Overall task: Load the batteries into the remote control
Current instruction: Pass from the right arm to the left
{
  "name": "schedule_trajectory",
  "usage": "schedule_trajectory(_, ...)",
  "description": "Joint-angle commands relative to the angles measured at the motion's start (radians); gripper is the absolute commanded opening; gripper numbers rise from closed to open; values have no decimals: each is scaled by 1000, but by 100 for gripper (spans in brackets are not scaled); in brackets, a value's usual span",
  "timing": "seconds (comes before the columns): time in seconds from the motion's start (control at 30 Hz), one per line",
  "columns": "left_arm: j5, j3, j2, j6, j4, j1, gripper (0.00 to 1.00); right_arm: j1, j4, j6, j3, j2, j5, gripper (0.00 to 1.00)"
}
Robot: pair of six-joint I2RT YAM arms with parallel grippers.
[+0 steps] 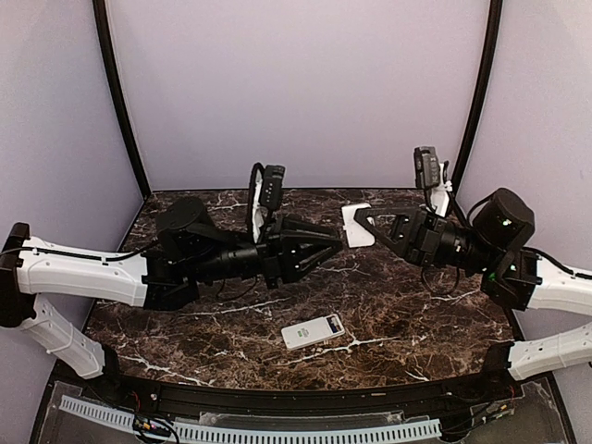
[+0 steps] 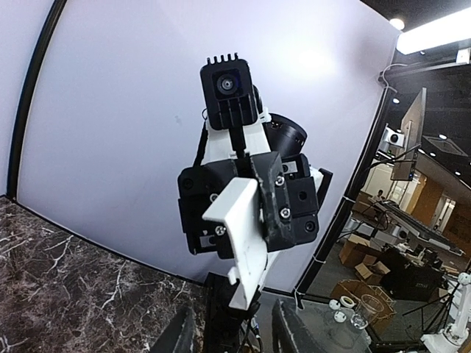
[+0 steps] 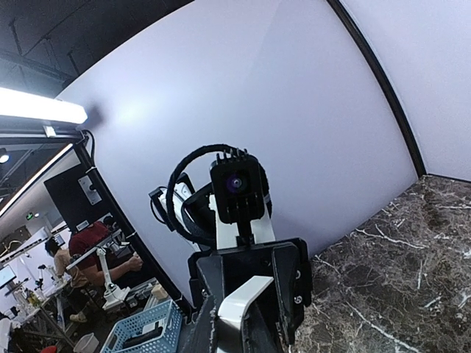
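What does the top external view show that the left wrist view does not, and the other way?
Only the top external view: the remote control lying flat on the table. Only the left wrist view: cardboard boxes beyond the wall. Both: the marble table, and the right end effector shut on a white piece, facing the left end effector.

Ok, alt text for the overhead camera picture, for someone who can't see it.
Two black robot arms meet in mid-air above a dark marble table: the right claw holds a small white panel, and the left claw, slightly open, noses up to it. The white remote control lies on the table, nearer the bases.
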Motion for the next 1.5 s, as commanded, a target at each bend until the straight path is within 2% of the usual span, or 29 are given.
schedule_trajectory(0.0,36,28,1,16,39,-43,34,26,-18,-58,36,-8,36,0)
schedule_trajectory(0.07,16,34,1,87,25,-70,36,32,-20,-64,42,-7,37,0)
schedule_trajectory(0.17,4,49,11,93,18,-83,37,37,-26,-72,57,-3,32,0)
schedule_trajectory(0.47,-32,46,22,112,60,-86,24,52,-29,-80,65,2,28,0)
schedule_trajectory(0.6,-78,8,-17,156,22,-86,24,52,-55,-88,67,-20,36,0)
schedule_trajectory(0.73,-142,-27,-70,207,-19,-86,26,53,-67,-90,67,-30,39,0)
schedule_trajectory(0.87,-123,12,-59,234,-73,-86,28,53,-43,-85,69,-14,28,0)
schedule_trajectory(1.07,-66,48,-20,222,-57,-86,41,58,-31,-79,72,2,24,0)
schedule_trajectory(1.27,-79,61,-7,230,-39,-86,42,69,-31,-84,78,13,18,0)
schedule_trajectory(1.3,-82,66,-7,233,-43,-86,41,71,-28,-84,78,12,19,0)
schedule_trajectory(1.47,-87,66,-4,233,-32,-86,26,74,-26,-88,79,15,23,0)
